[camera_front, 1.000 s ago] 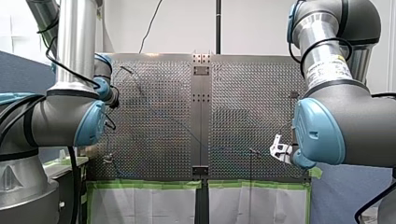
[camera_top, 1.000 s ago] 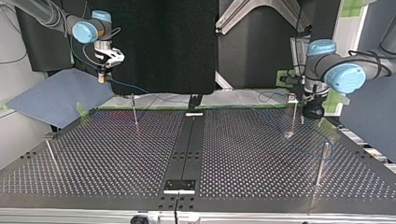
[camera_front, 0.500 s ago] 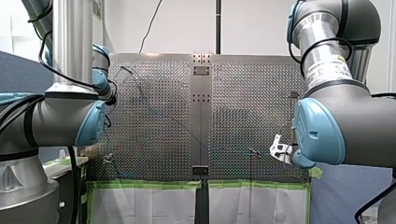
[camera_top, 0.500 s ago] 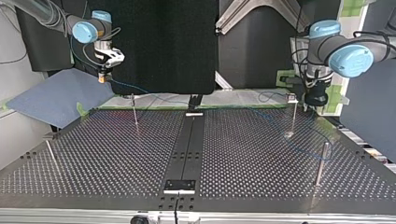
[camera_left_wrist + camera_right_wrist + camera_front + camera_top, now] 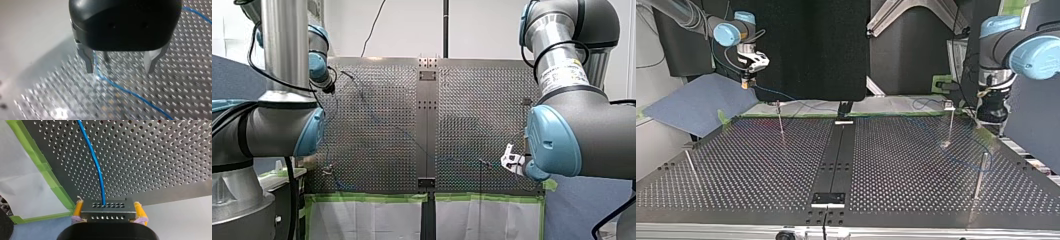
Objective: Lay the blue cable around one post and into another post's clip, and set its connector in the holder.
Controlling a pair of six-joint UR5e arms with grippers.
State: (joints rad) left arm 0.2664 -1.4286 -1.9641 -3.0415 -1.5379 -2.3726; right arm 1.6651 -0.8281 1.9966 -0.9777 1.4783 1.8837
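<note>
Right wrist view: right hand [image 5: 108,208] closed on the connector [image 5: 107,212], a black block with rows of holes, pinched between two yellow pads [image 5: 78,210]. The blue cable [image 5: 96,162] leaves the block's middle and runs ahead over the perforated table [image 5: 162,157], past a green tape border [image 5: 47,167]. Top view: this hand, at the view's left, holds the connector in the air beyond the table's far edge, clear of every fitting. Cable, from there: a slack line along the far edge, close by a thin post [image 5: 780,117], then across the table toward the view's right, where it appears to bend at a nearer post [image 5: 981,172]. The line is faint at that point, so the wrap is judged probable, not certain. Left wrist view: left hand [image 5: 119,67], metal fingers [image 5: 88,61] spread wide, nothing gripped between them; the cable lies on the table below, passing just beside one finger. Top view places this hand over the table's edge at the view's right, near a further post with a pale top, possibly the clip [image 5: 949,105]. Status, judged: routing around one post likely done; cable not seen seated in any clip; connector not yet set down. Remaining: press the cable into the clip, carry the connector to its place on the table, release it there.
</note>
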